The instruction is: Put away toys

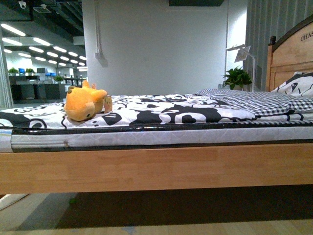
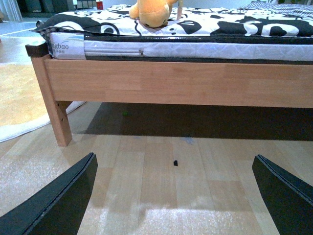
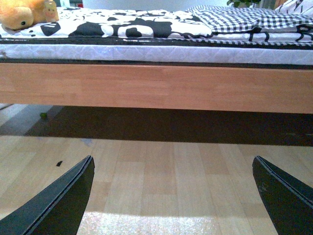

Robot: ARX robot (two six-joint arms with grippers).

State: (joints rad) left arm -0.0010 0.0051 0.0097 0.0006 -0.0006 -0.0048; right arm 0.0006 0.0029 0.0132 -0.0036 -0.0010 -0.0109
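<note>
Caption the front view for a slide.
Orange-yellow plush toy lying on the black-and-white cartoon-print sheet of a wooden bed, far from the headboard; no arm in view.

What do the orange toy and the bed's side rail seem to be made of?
The orange toy looks like soft plush fabric: fuzzy matte surface, rounded stuffed shape. The side rail looks like light wood, smooth finish: grain and joined strips show; it could be veneer.
</note>
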